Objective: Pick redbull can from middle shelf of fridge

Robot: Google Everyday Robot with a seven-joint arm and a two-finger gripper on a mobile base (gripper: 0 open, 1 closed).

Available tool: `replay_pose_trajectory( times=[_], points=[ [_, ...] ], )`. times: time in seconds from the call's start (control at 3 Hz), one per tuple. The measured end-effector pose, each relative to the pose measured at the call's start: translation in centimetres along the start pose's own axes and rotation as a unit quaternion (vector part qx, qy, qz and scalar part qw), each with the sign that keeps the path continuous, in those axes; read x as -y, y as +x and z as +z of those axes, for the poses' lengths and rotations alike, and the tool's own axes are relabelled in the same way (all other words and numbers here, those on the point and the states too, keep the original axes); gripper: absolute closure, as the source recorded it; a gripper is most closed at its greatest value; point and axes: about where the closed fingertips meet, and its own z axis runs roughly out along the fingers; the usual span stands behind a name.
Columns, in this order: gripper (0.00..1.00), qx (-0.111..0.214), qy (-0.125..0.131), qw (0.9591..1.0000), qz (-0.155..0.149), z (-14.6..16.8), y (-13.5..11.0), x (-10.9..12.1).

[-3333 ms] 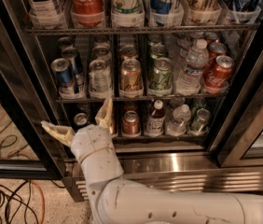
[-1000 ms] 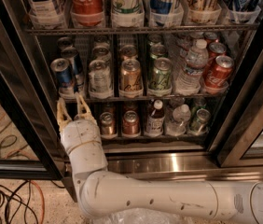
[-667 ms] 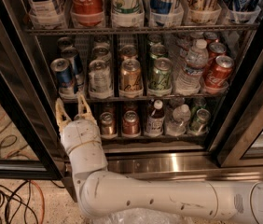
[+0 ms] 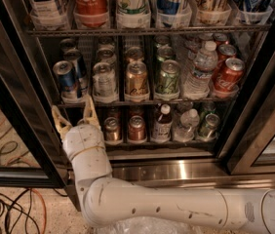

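The redbull can [image 4: 67,80], slim and blue-and-silver, stands at the left end of the middle shelf [image 4: 147,103] of the fridge [image 4: 176,171], with another like it behind. My gripper [image 4: 73,112] is open and empty. It points about level into the fridge, just below the can, with its fingertips [image 4: 90,107] at the height of the shelf's front rail. It is not touching the can. The white arm reaches in from the lower right.
On the middle shelf, right of the redbull can, stand a pale silver can [image 4: 104,81], a gold can [image 4: 136,80], a green can [image 4: 168,77], a water bottle [image 4: 201,69] and red cola cans [image 4: 227,76]. Large bottles fill the upper rack. The black door frame [image 4: 15,96] is close on the left. Cables lie on the floor [image 4: 6,213].
Since 3.3 s ago the gripper has moved left under the redbull can and turned to point straight into the fridge. Over the last second it has barely moved; the fingers look slightly wider apart.
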Motion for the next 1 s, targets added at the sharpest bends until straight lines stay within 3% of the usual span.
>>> replay_pose_trajectory(
  times=[1.0],
  points=[
    [0.40,0.006,-0.015,0.9999,-0.003,3.8,-0.1,-0.7]
  ],
)
